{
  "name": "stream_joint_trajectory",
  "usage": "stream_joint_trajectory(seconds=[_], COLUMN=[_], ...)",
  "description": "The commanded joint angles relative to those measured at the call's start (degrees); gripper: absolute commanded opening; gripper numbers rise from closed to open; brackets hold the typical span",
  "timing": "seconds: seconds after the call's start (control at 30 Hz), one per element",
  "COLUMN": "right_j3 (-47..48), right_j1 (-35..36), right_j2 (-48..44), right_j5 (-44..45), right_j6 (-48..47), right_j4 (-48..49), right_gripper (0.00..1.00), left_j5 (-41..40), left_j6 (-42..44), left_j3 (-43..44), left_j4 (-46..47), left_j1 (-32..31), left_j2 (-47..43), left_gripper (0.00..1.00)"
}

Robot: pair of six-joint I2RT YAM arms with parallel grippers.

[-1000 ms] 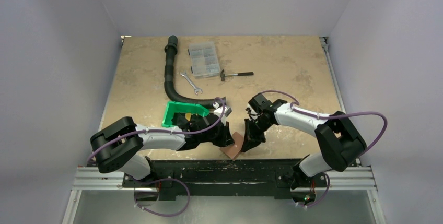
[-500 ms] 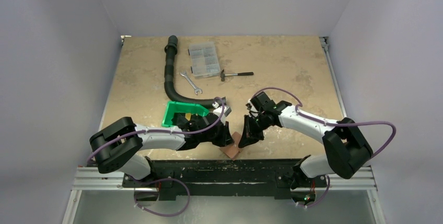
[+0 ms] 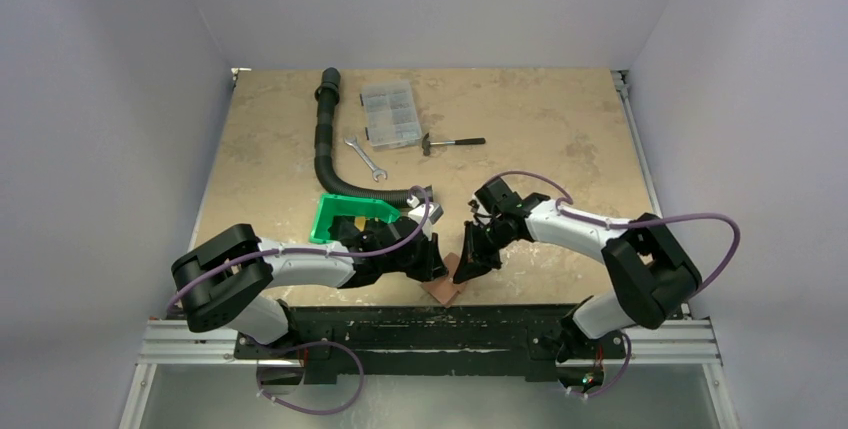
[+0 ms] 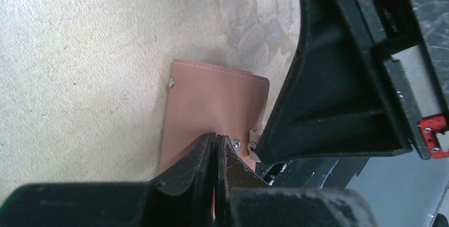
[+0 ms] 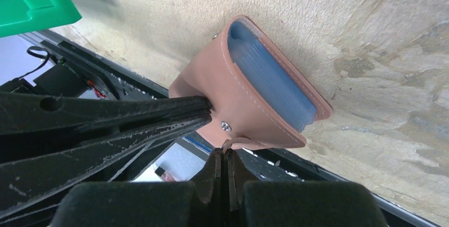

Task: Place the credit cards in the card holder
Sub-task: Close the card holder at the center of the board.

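One card holder sits at the near edge of the table, right between the two arms, and both of them have hold of it. It's a small reddish-brown leather piece, standing propped open on the tabletop so that, from the right wrist's side, I can see its one stack of grey-blue pockets inside. The left gripper is clenched tight on the edge of the leather flap, fingers pressed flat together with the flap between them. The right gripper is pinched just as tight on the one little strap tab that sticks out at the holder's corner. I count two metal snap studs on the leather, one at the far corner and one just beside the left fingertips. Just left of the action there's one green bin, touching the left arm's wrist. Farther back lie one black corrugated hose curving down toward the bin, one wrench just beside it, one clear compartment box and one hammer, all well apart from the card holder.
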Motion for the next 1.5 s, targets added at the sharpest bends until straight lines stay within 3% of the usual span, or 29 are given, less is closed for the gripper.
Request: stream_joint_trajectory(seconds=[0.0, 1.03, 1.47], right_j3=[2.93, 11.39, 16.83], right_j1=[0.13, 0.22, 2.19], right_j2=[1.73, 10.98, 16.42], right_j5=[0.63, 4.04, 8.61], right_j6=[-0.08, -5.26, -0.88], right_j4=[1.44, -6.29, -11.46], right_gripper=[0.0, 0.0, 0.0], left_j5=[1.04, 1.83, 2.39], left_j6=[1.33, 2.07, 2.36], left_j3=[-2.21, -1.93, -1.98], left_j4=[-6.73, -5.78, -5.29], left_j1=[-0.37, -0.37, -0.37], left_j2=[0.53, 1.4, 1.45], left_gripper=[0.0, 0.0, 0.0])
